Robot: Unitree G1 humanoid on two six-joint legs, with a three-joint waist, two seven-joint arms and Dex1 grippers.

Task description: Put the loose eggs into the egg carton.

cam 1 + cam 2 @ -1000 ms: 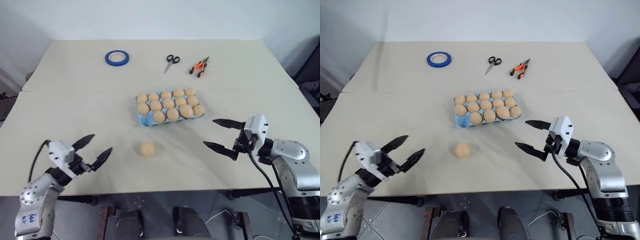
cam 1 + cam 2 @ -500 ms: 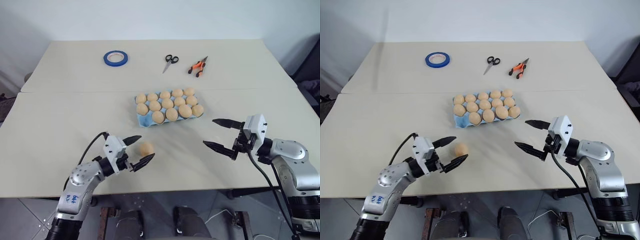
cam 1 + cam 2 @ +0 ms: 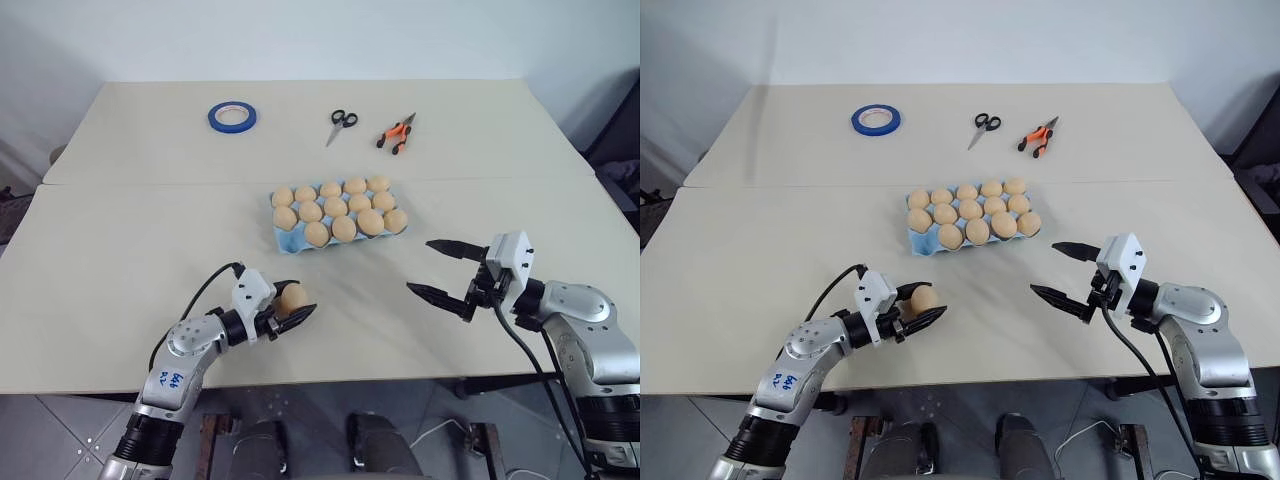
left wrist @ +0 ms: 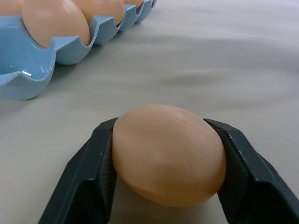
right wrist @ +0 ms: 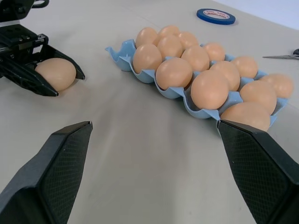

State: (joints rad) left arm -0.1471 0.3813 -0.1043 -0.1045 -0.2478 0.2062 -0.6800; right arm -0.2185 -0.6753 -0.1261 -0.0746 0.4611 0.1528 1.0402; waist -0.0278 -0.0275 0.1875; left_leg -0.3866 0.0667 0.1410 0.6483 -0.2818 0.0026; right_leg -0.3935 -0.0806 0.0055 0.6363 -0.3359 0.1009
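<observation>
Loose egg: one, pale tan-orange, smooth oval with a faint seam. Lies on the beige table, near the light blue egg carton and toward its vacant corner cup; the other cups are filled. Judged light, rigid-shelled, slippery and breakable; best held lightly across its widest middle. Left gripper: both black fingers pressed against the egg's opposite sides, pinching it. Right gripper: fingers spread wide, holding nothing, well apart from the carton.
</observation>
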